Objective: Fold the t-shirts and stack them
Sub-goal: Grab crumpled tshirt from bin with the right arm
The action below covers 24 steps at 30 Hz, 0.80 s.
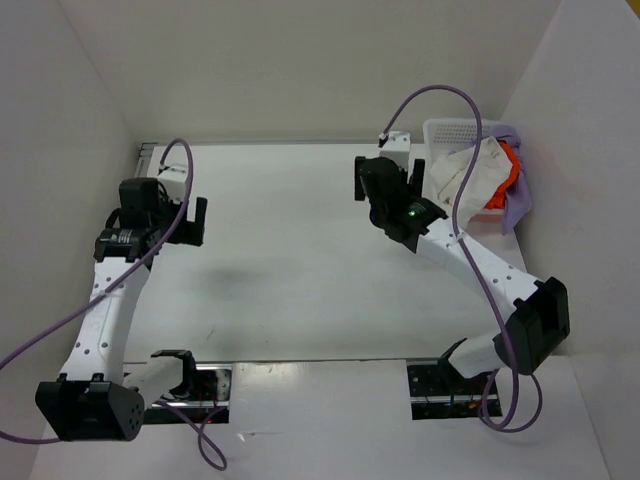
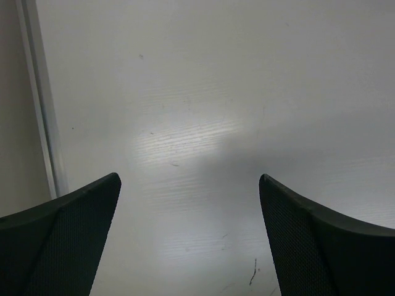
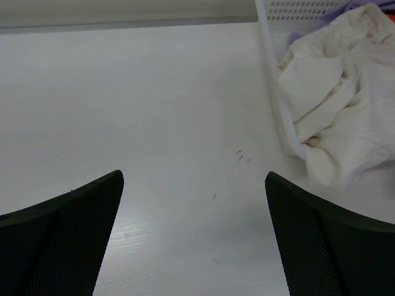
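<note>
Shirts kept in white holed plastic basket (image 3: 274, 86): cream-white t-shirt (image 3: 333, 105), bright orange t-shirt (image 1: 510, 162), lavender purple t-shirt (image 1: 518, 205). Left gripper (image 2: 189, 185), right gripper (image 3: 194, 179) held wide apart, empty, ready for grab.

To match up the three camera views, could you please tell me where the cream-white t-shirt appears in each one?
Top external: upper right, cream-white t-shirt spilling from the basket.
Left wrist: not in view.
Right wrist: upper right, the cream-white t-shirt hanging over the basket wall.
Shared landmark: the white basket.
</note>
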Tool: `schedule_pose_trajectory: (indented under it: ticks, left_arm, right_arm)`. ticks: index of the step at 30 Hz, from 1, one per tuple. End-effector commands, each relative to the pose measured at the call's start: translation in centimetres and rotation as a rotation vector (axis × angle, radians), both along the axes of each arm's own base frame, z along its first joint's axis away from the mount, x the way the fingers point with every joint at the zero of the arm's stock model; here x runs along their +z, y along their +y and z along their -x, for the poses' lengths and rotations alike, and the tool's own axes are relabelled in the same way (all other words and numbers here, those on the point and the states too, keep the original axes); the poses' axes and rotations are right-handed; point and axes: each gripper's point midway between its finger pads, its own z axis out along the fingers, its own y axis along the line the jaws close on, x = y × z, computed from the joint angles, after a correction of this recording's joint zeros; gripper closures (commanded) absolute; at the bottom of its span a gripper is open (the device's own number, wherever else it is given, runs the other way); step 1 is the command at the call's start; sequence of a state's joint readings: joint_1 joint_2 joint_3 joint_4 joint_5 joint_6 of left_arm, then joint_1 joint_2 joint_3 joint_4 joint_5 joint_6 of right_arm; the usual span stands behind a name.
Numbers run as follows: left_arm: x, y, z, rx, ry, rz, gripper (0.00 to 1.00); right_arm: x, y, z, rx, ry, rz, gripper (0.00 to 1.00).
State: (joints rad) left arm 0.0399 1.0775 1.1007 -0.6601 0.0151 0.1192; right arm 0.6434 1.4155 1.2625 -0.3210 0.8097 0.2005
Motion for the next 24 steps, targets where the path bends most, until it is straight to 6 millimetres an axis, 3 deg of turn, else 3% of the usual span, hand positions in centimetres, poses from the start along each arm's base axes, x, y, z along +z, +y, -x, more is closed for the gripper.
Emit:
schedule_pose_trajectory:
  ticks: [1,3,5,6,7,8,9,10,11,13,14,15,18,21,22,24]
  left_arm:
    - [-0.1,-1.5,-0.4,-0.018,-0.046,0.075,0.01]
    - [-0.4,-1.0,-0.4,0.037,-0.044,0.080,0.01]
    - [-0.5,0.2,-0.7,0.091,-0.058,0.040,0.01]
    - [-1.5,1.0,-0.4,0.126,-0.052,0.012,0.01]
    - [-1.3,2.0,-0.9,0.215,-0.101,0.016,0.01]
    - [-1.9,3.5,-0.6,0.298,-0.102,-0.027,0.01]
    - [-2.1,3.8,-0.4,0.327,-0.109,-0.025,0.01]
    - [-2.4,3.7,-0.2,0.341,-0.110,-0.008,0.01]
    - [-3.0,2.9,-0.1,0.293,-0.091,0.007,0.01]
    - [-3.8,2.6,0.2,0.286,-0.069,0.022,0.01]
    - [-3.8,2.0,0.1,0.238,-0.064,0.025,0.01]
    - [-4.4,0.5,0.1,0.155,-0.035,0.067,0.01]
    - [-4.6,-1.6,0.2,0.025,-0.006,0.122,0.01]
    - [-5.2,-2.0,0.1,-0.022,0.014,0.129,0.01]
    - [-5.4,-1.9,0.0,-0.031,0.022,0.119,0.01]
    - [-5.7,-1.8,0.0,-0.043,0.030,0.104,0.01]
  right_arm:
    - [0.9,-0.2,-0.3,-0.055,-0.022,-0.145,0.00]
    - [0.9,-0.9,-0.6,-0.075,-0.021,-0.207,0.00]
    - [0.7,-3.3,-1.2,-0.158,-0.035,-0.304,0.00]
    - [0.5,-4.4,-1.1,-0.188,-0.041,-0.330,0.00]
    - [1.0,-5.6,-1.3,-0.221,-0.075,-0.362,0.00]
    - [0.2,-8.4,-1.7,-0.302,-0.087,-0.363,0.00]
    - [0.6,-10.0,-1.8,-0.337,-0.111,-0.372,0.00]
    - [0.9,-11.4,-2.2,-0.364,-0.130,-0.384,0.00]
    - [0.9,-14.0,-2.8,-0.418,-0.152,-0.380,0.00]
    - [0.5,-15.7,-3.8,-0.442,-0.152,-0.371,0.00]
    - [0.6,-17.7,-4.3,-0.474,-0.171,-0.368,0.00]
    - [0.2,-18.0,-4.8,-0.457,-0.162,-0.386,0.00]
    - [-2.4,-19.6,-6.4,-0.435,-0.107,-0.419,0.00]
    - [-4.4,-20.3,-8.0,-0.416,-0.043,-0.368,0.01]
    - [-3.9,-20.4,-8.8,-0.407,-0.048,-0.354,0.01]
    - [-6.8,-20.3,-9.9,-0.408,0.044,-0.330,0.01]
